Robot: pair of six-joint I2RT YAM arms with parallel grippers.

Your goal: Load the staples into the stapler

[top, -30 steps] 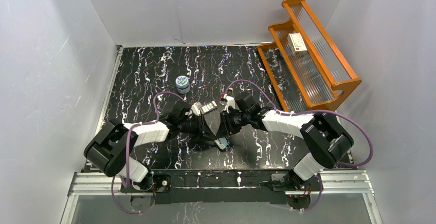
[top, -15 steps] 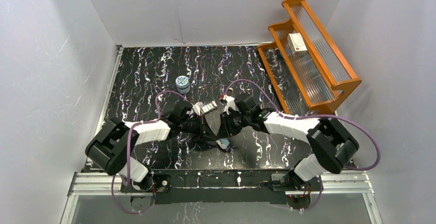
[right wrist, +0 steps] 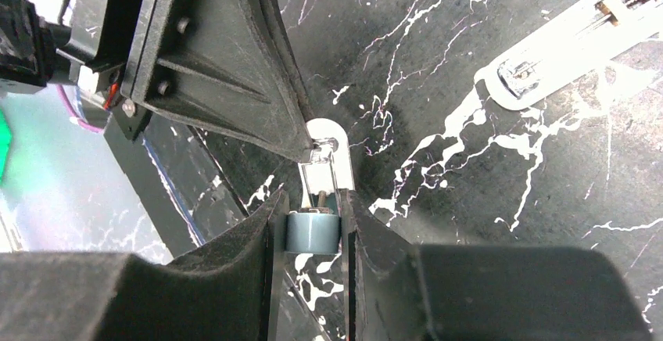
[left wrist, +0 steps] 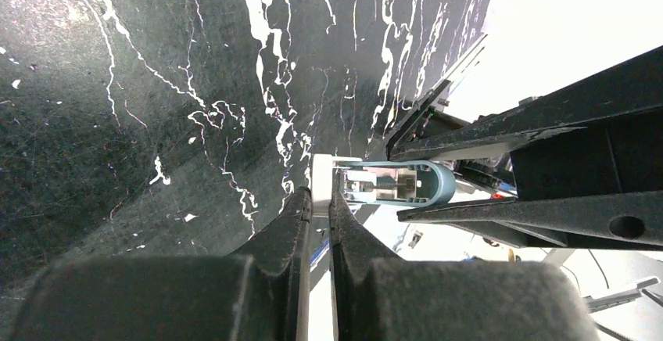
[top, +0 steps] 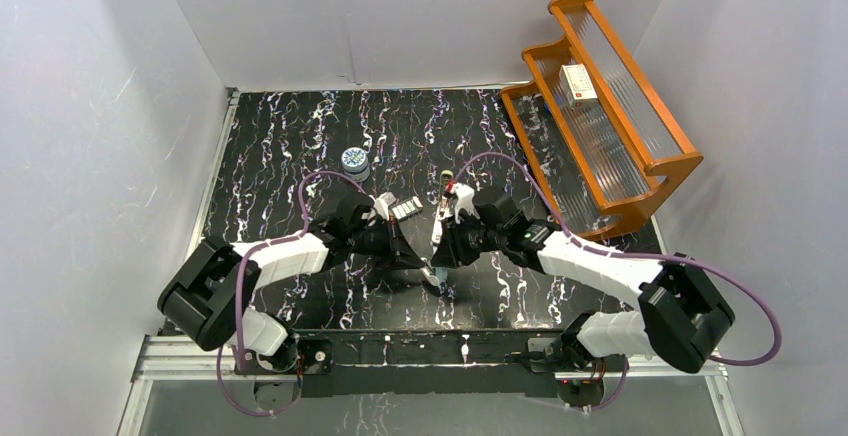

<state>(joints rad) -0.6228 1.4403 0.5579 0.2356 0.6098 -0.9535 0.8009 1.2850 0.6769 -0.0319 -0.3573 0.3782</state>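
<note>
Staples (top: 405,208), one grey batch, and one slim cream stapler (right wrist: 547,48) lie on the black bench (top: 280,156); left jaws and right jaws both pinch one light-blue stapler (right wrist: 313,233).

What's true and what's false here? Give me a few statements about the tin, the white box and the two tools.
1. The round tin stands on the table. True.
2. The white box sits beside the tin. False: it lies on the wooden rack.
3. The left tool is wide open. False: it is shut on a thin white plate of the light blue stapler.
4. The right tool grips that stapler's blue end. True.
</note>
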